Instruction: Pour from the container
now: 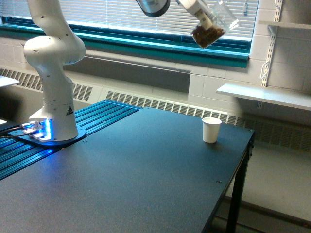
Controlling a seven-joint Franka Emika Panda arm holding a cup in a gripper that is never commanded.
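Observation:
The container (pixel 213 26) is a small clear cup with brown granular stuff lying in its lower end. It hangs tilted near the top of the exterior view, high above the table. My gripper (pixel 201 14) is shut on the container, with the white finger part and dark wrist part showing at the frame's top. A white paper cup (pixel 211 129) stands upright on the dark table (pixel 146 170), near its far right edge and well below the container.
The arm's white base (pixel 53 82) stands at the exterior view's left on blue rails. Window blinds and a teal sill run behind. A white wall shelf (pixel 265 94) juts out at the right, beyond the table's edge.

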